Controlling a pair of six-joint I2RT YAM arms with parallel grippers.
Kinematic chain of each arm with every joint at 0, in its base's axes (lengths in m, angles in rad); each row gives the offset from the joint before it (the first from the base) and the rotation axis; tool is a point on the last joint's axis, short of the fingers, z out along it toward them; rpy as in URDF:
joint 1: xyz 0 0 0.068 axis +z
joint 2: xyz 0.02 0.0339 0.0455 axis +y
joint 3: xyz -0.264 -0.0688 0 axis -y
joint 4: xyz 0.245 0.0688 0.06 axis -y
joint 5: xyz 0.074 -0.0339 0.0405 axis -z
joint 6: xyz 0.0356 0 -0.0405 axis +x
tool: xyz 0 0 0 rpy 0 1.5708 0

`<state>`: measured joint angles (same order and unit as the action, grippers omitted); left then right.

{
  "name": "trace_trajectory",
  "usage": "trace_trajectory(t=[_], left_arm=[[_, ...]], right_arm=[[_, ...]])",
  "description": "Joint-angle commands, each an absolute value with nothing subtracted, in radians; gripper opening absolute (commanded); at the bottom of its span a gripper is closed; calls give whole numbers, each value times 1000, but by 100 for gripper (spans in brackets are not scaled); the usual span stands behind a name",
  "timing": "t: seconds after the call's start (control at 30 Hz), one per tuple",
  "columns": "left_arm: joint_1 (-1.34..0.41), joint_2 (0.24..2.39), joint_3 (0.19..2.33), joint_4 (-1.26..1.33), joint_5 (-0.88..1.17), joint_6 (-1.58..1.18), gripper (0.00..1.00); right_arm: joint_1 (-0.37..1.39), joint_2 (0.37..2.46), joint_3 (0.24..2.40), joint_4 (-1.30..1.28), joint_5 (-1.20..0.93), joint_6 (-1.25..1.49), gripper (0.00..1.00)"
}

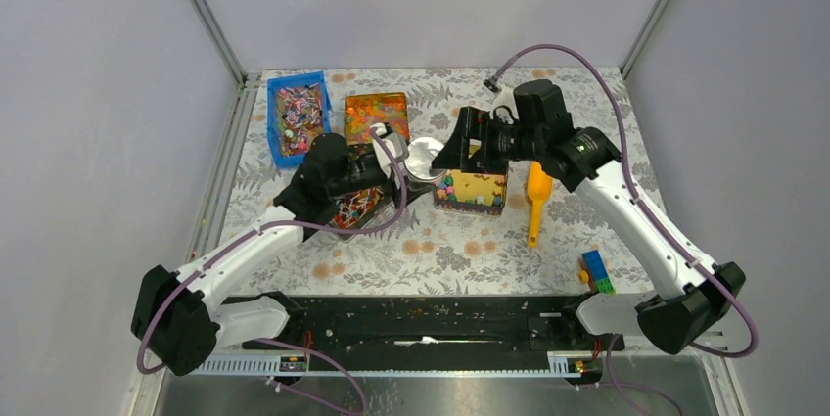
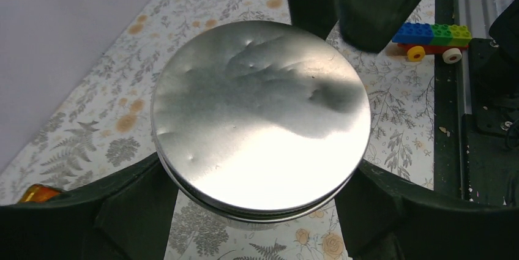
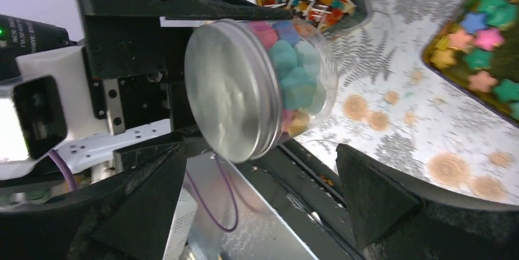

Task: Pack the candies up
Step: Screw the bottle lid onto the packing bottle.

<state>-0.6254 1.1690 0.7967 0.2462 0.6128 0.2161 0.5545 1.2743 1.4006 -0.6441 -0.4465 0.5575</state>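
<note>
Pastel star-shaped candies (image 3: 291, 64) are seen packed inside a clear round plastic jar (image 3: 306, 113), which is closed by a silver metal lid (image 3: 229, 89). The jar is held off the table, tipped on its side in the right wrist view, over the middle of the floral table cover (image 1: 440, 250). It is clamped at the lid rim by the left gripper (image 1: 401, 157), one black finger on each side of the lid (image 2: 260, 131). The right gripper (image 3: 260, 168) is seen with jaws spread wide and the jar between them. It is placed at the far side of the jar, and contact cannot be told.

More loose candies of the same kind (image 1: 470, 203) are left in a yellow tray (image 1: 480, 184) just right of the jar, below the right gripper. An orange plastic scoop (image 1: 536, 199) is laid on the cover right of that tray. A dark tray of stick sweets (image 1: 354, 208) is partly hidden under the left arm. A blue bin (image 1: 272, 122) of more stick sweets and a clear orange box (image 1: 377, 96) of round beads are set side by side at the far left. A toy brick car (image 2: 431, 35) is parked near the right arm's base.
</note>
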Motion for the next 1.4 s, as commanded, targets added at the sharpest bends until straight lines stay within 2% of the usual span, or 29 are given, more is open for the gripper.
trace_trajectory(t=[0.0, 0.4, 0.47, 0.57, 0.67, 0.7, 0.77, 0.8, 0.97, 1.07, 1.13, 1.2, 1.27, 1.37], left_arm=[[-597, 1099, 908, 191, 678, 252, 60], [-580, 1071, 981, 205, 784, 232, 58], [-580, 1071, 977, 226, 778, 218, 58], [-579, 1074, 979, 227, 765, 218, 58], [-579, 1072, 983, 212, 757, 229, 57], [-580, 1071, 983, 210, 756, 232, 57], [-580, 1070, 985, 208, 755, 235, 57], [-579, 1070, 985, 206, 755, 236, 57], [-573, 1065, 988, 204, 750, 235, 57], [-570, 1064, 996, 205, 750, 232, 57], [-569, 1065, 1006, 203, 754, 230, 57], [-569, 1071, 1019, 203, 764, 228, 57], [-569, 1080, 1032, 205, 776, 226, 57], [-569, 1093, 1048, 208, 784, 223, 57]], right_arm=[[549, 1339, 1444, -491, -601, 694, 100], [546, 1434, 1420, -198, -785, 963, 100], [545, 1441, 1406, -137, -822, 1012, 95], [546, 1445, 1394, -83, -857, 1054, 81], [545, 1447, 1385, -68, -877, 1073, 62], [544, 1448, 1381, -58, -885, 1079, 50], [542, 1450, 1364, -27, -898, 1106, 11], [541, 1451, 1352, 4, -902, 1123, 0], [539, 1454, 1325, 70, -914, 1151, 0], [539, 1454, 1325, 71, -922, 1154, 48], [539, 1452, 1319, 70, -922, 1156, 70], [540, 1453, 1313, 69, -927, 1161, 83], [540, 1457, 1300, 98, -937, 1185, 90], [539, 1468, 1289, 141, -953, 1227, 95]])
